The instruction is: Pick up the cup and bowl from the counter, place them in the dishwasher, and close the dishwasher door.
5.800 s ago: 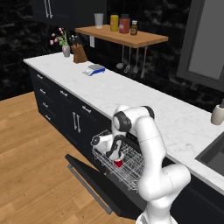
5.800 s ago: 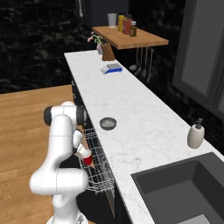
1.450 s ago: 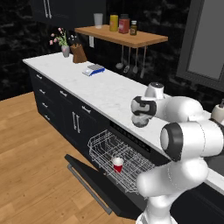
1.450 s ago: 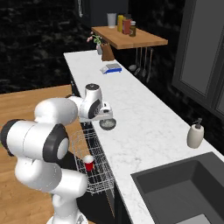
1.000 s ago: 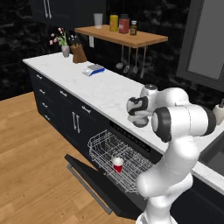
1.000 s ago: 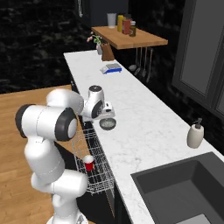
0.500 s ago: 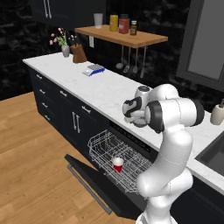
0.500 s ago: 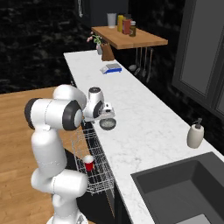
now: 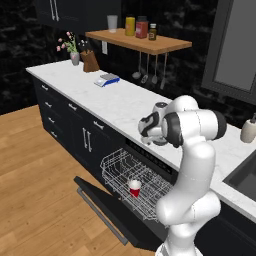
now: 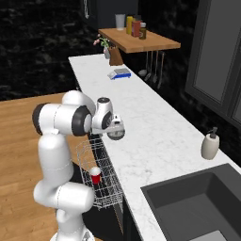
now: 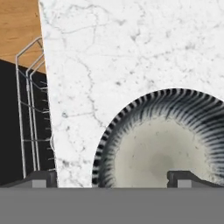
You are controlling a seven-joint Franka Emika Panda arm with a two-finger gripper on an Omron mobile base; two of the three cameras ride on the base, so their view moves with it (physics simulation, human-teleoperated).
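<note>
One small red tapered cup [image 9: 134, 188] with a white rim stands upright in the white wire rack [image 9: 120, 170] of the black-fronted dishwasher [image 9: 150, 159], whose flat black drop-down door [image 9: 107, 207] with its long silver bar handle lies open over the wooden floor [image 9: 35, 170]. To the right, on the long white marble-veined counter [image 10: 155, 132] near its front edge, sits the shallow round grey speckled bowl [image 11: 164, 146]. Just above it hovers the white arm's two-finger gripper [image 11: 111, 177], jaws spread wide and holding nothing, one tip over the bowl
</note>
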